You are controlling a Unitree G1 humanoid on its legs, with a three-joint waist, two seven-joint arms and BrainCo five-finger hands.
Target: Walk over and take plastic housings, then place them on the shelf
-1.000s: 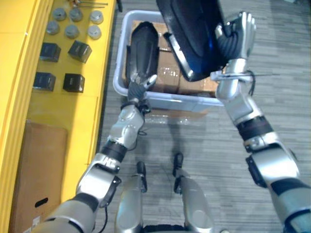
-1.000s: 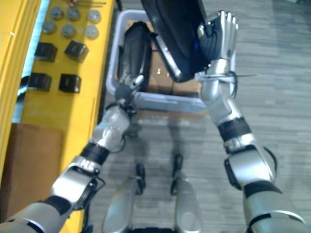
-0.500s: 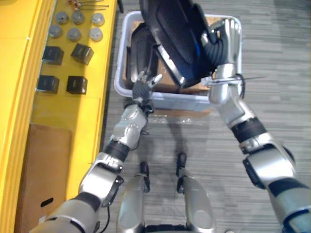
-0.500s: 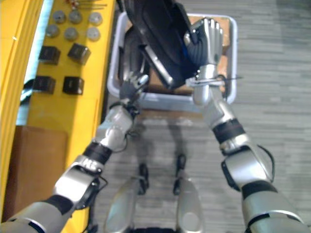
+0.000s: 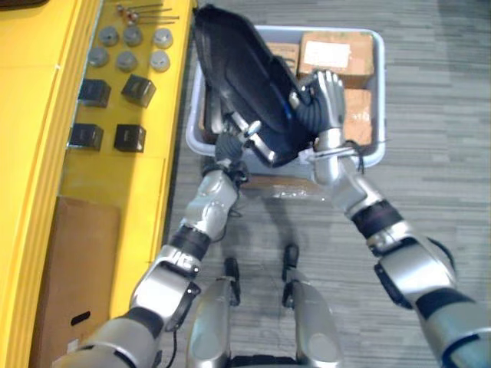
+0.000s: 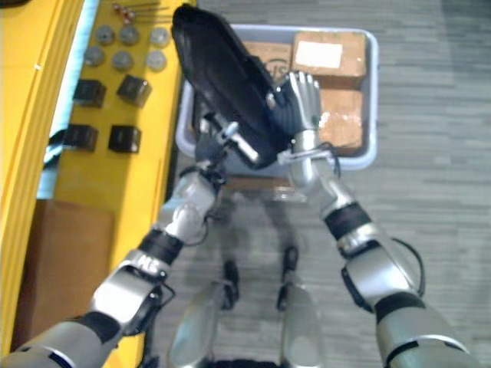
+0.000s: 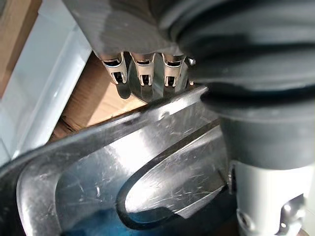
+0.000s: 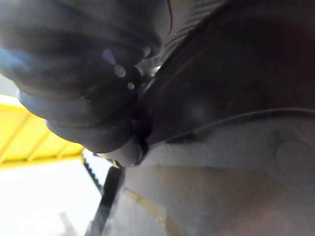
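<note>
Carpet (image 5: 437, 92) aisle, housing (image 5: 242, 84) is hanging over the bin (image 5: 377, 153), left side.
Right hand (image 5: 324, 103) is gripping it by the right edge, left hand (image 5: 228, 146) touching its lower edge, grip unclear; it's sitting lower than before.

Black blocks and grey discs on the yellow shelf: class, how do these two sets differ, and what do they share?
The black blocks are boxy with flat faces; the grey discs are round. There are four blocks but six discs. The blocks lie in two rows of two, one turned askew; the discs lie in two rows of three. Both sets rest on the yellow shelf, spaced apart.
</note>
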